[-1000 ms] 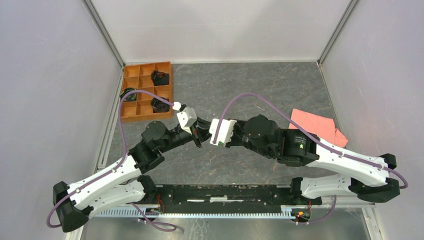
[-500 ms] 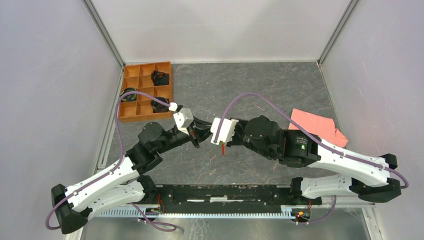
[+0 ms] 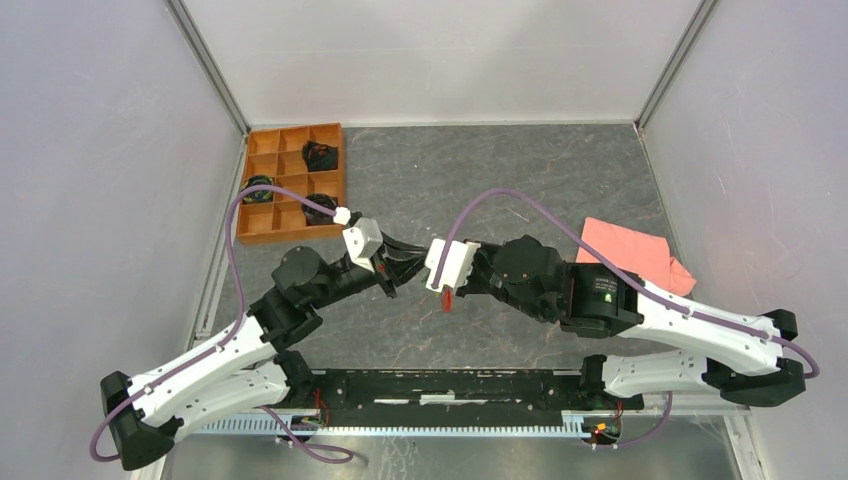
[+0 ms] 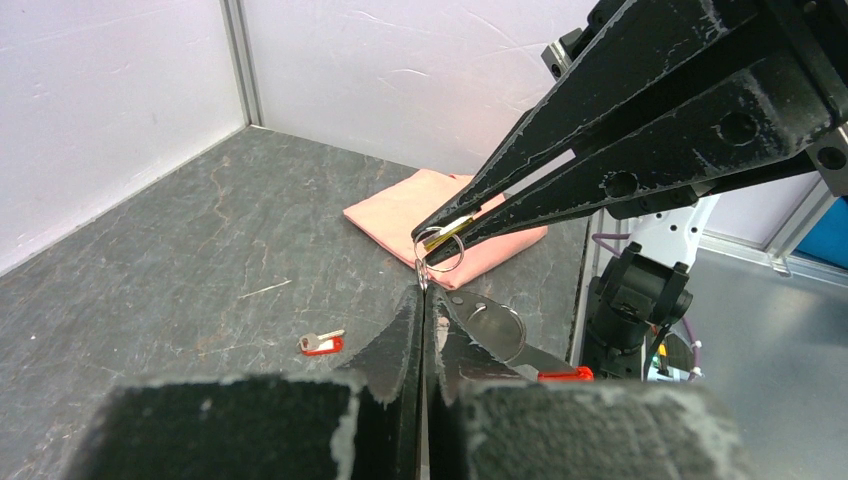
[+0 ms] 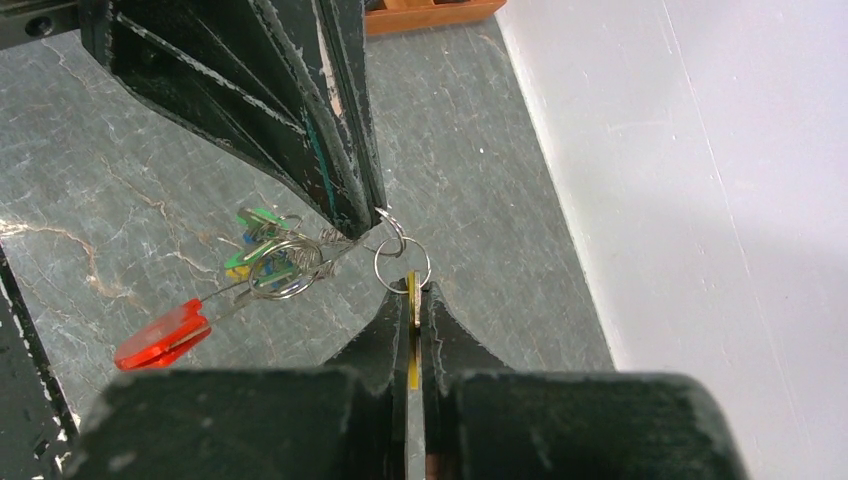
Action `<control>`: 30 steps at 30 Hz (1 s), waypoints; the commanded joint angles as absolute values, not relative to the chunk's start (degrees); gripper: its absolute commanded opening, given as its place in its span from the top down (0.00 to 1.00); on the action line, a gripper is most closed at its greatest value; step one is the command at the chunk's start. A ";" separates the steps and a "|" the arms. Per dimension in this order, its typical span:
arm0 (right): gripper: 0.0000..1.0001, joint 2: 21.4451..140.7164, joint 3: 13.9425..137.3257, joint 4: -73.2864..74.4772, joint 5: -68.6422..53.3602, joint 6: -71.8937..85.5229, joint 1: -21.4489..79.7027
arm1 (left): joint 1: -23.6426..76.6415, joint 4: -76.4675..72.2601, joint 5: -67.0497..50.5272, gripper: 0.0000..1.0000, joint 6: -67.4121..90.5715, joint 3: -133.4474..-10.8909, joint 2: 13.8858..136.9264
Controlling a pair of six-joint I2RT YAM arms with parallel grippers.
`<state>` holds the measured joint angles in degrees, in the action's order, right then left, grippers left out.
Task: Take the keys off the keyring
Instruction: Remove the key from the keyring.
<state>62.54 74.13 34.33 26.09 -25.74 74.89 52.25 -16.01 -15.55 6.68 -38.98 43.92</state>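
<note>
Left gripper point(image 4: 421, 298) sits nearest in its own wrist view, fingers pressed together on a small ring point(image 5: 391, 218) caught at their very tips. Meeting it tip to tip, the right gripper point(image 5: 411, 290) pinches a yellow key point(image 5: 413, 310) flat between its pads. That key is threaded on a second ring point(image 5: 402, 266), which is linked to the first.

Hanging just beside the pinch is the rest of the keyring point(image 5: 287, 272), a larger wire loop. It carries keys point(image 5: 255, 250) with green, yellow and blue heads, and the red key point(image 5: 165, 336) dangles lowest, clear of the table point(image 5: 480, 150).

Against the overhead picture from a second ago, the two wrists have drawn slightly apart. The red key, hidden then, now shows below the right gripper. The linked rings lie stretched in a line between the two grips, so the arms appear to be pulling the yellow key against its ring. It is not free yet; working it round the coil looks like the step in hand.

Farther off, a red key point(image 4: 322, 343) lies alone on the table, well apart from the bunch and probably already removed. Beyond it is a folded pink cloth point(image 4: 440, 212). At the far left stands a wooden tray point(image 3: 292, 183) with dark items in some compartments.
</note>
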 commanded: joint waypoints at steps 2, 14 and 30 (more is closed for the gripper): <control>1.00 60.49 73.16 32.20 29.27 -24.52 74.63 | 52.38 -20.21 -16.72 0.98 5.71 -38.74 42.23; 1.00 60.49 72.03 31.99 29.09 -24.02 74.67 | 52.38 -20.93 -16.65 0.98 5.63 -38.64 41.75; 1.00 60.20 70.62 31.29 28.56 -23.37 74.70 | 52.38 -22.38 -15.61 0.98 5.59 -37.81 41.19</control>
